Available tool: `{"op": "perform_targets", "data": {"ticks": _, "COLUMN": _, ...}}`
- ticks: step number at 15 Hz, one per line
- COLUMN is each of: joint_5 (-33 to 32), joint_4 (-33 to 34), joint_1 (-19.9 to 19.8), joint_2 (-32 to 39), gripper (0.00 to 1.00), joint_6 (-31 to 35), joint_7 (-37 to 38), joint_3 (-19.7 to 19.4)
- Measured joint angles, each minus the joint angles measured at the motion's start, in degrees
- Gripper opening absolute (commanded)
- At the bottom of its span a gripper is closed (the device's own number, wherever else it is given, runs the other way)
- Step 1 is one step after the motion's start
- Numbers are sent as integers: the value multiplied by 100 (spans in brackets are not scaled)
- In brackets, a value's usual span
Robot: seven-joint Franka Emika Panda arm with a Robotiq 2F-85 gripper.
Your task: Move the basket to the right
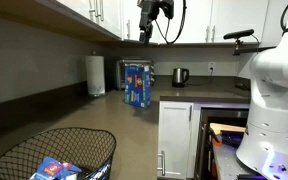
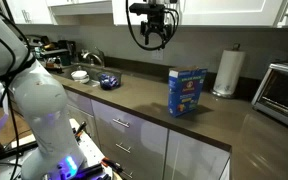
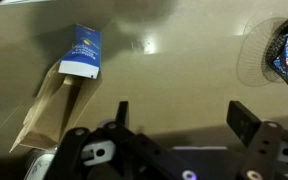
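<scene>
My gripper hangs high over the counter, up at the level of the upper cabinets. Its two fingers stand wide apart, and nothing is between them.

The basket fills the near lower corner in an exterior view. It stands on the counter, with blue-and-white packets inside it. In the wrist view I see only a part of it, cut by the right border. One outside camera shows it small and far off.

That camera shows other things too: the sink far along the counter, beside the basket, and a steel appliance at the other end.

The blue box stands upright, well apart from the basket. Both exterior views show it near the paper towel roll. A kettle stands against the back wall.

From above, bare counter lies between the box and the basket. The front edge of the counter runs over the white drawers. I cannot tell how near the basket stands to that edge.
</scene>
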Motion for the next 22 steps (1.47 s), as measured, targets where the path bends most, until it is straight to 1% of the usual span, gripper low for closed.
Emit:
{"op": "perform_targets", "data": {"ticks": 7, "joint_5": 0, "joint_4": 0, "joint_1": -8, "joint_2": 0, "gripper": 100, "joint_6": 0, "joint_7": 0, "joint_3": 7}}
{"op": "perform_targets", "data": {"ticks": 9, "joint_5": -3, "joint_4": 0, "joint_1": -5, "joint_2": 37, "gripper": 100, "joint_6": -17, "joint_7": 0, "joint_3": 100}}
{"op": "perform_targets", "data": {"ticks": 12, "joint_5": -14, "joint_4": 4, "joint_1": 173, "joint_2": 275, "gripper": 100, "joint_6": -20, "joint_7": 0, "joint_3": 489}}
{"op": "perform_targets", "data": {"ticks": 17, "joint_5": -62, "joint_4": 230, "joint_1": 603, "joint_2": 1045, "gripper": 100, "joint_6": 19, "joint_7": 70, "joint_3": 1284}}
{"op": "perform_targets", "data": {"ticks": 19, "joint_5": -33, "joint_4": 405, "joint_1": 688, "joint_2": 1408, "gripper": 100, "joint_6": 197, "joint_7": 186, "joint_3": 1467}}
{"op": "perform_targets", "data": {"ticks": 22, "joint_5": 72, "joint_4": 614, "joint_1": 745, "joint_2": 1863, "gripper": 100, "joint_6": 582, "joint_7": 278, "joint_3": 1604}}
